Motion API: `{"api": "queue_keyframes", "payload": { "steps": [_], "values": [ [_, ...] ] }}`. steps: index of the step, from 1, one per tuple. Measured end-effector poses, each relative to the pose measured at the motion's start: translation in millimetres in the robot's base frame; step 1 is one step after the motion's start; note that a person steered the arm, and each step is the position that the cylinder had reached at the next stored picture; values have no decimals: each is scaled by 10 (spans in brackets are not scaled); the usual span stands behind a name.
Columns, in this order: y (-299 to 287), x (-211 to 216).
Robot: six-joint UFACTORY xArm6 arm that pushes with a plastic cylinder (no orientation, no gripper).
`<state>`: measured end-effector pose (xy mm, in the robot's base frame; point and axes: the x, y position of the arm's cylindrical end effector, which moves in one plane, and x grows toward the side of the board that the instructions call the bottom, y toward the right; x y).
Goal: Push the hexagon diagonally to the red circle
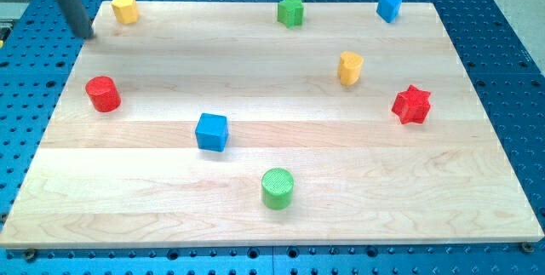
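The yellow hexagon [125, 8] sits near the board's top left corner. The red circle [103, 94] stands at the left side of the board, below the hexagon and slightly to its left. My tip [85, 36] rests at the board's top left edge, to the left of and a little below the hexagon, apart from it, and well above the red circle. The dark rod rises from the tip toward the view's top left.
A green star [290, 10] and a blue block [389, 6] lie along the top edge. A second yellow block [350, 67] and a red star [412, 104] are at the right. A blue cube [212, 131] and a green circle [278, 188] sit lower middle. The wooden board [281, 224] lies on a blue perforated table.
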<state>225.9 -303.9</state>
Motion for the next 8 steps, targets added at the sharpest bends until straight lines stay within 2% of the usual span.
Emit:
{"api": "queue_keyframes", "payload": {
  "steps": [1, 2, 3, 4, 5, 6, 7, 8],
  "values": [
    [54, -344],
    [276, 19],
    [752, 532],
    [212, 260],
    [-4, 176],
    [689, -237],
    [1830, -63],
    [1734, -223]
  ]
}}
